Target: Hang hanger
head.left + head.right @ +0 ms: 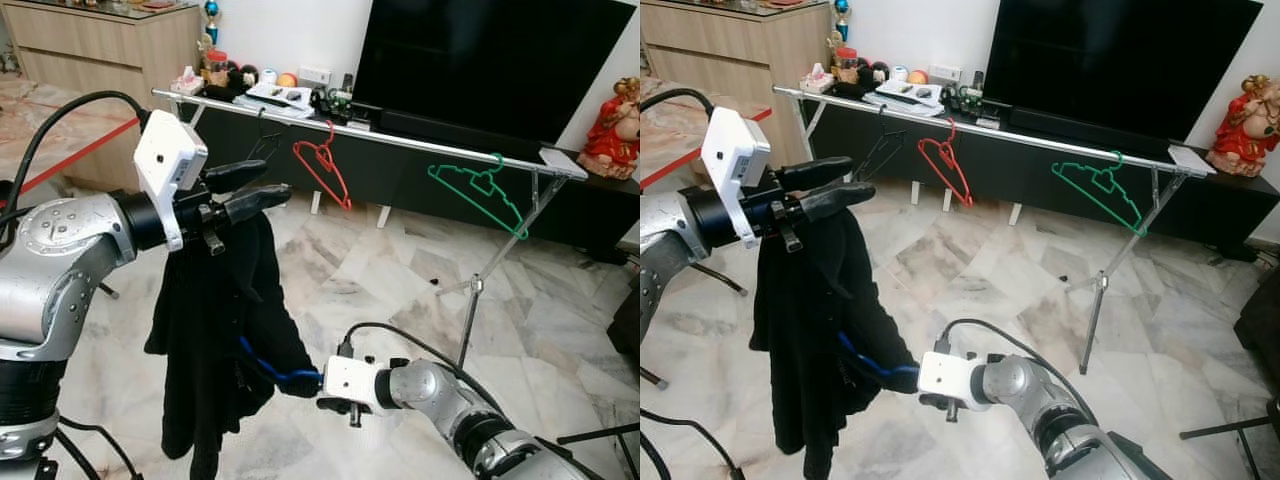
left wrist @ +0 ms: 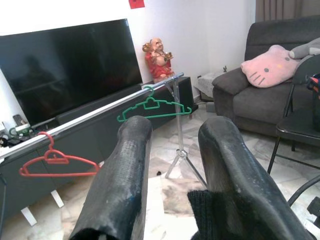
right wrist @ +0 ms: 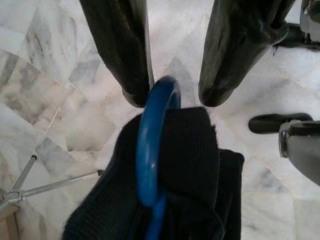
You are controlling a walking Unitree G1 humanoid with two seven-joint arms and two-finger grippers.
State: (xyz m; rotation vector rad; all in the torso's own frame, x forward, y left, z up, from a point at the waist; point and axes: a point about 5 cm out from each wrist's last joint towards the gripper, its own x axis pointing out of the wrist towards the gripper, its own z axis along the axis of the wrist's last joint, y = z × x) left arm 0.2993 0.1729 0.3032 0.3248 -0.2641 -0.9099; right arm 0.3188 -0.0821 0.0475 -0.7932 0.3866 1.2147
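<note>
Blue plastic shows at the right gripper [image 1: 312,380]: the hook of the blue hanger [image 3: 152,150] sits between its two black fingers [image 3: 122,55], which look parted around it rather than pinching, low down and well short of the rail. Up and to that gripper's left, the left gripper [image 1: 262,186] holds up the black garment [image 1: 215,330] that drapes off the hanger; cloth lies against one finger, and its fingers stand apart, so the garment seems to rest over them. Judging by this, the hanging is not yet done: the hook must be raised and brought forward to the metal clothes rail [image 1: 400,135].

Beyond both grippers the rail already carries a red hanger [image 1: 325,165], a green hanger [image 1: 480,190] and a thin dark one [image 1: 880,150]; the gap between red and green looks free. Behind stand the television [image 1: 490,60] and a red figurine [image 1: 615,125]. The rack's folding leg [image 1: 470,300] stands just past the right gripper.
</note>
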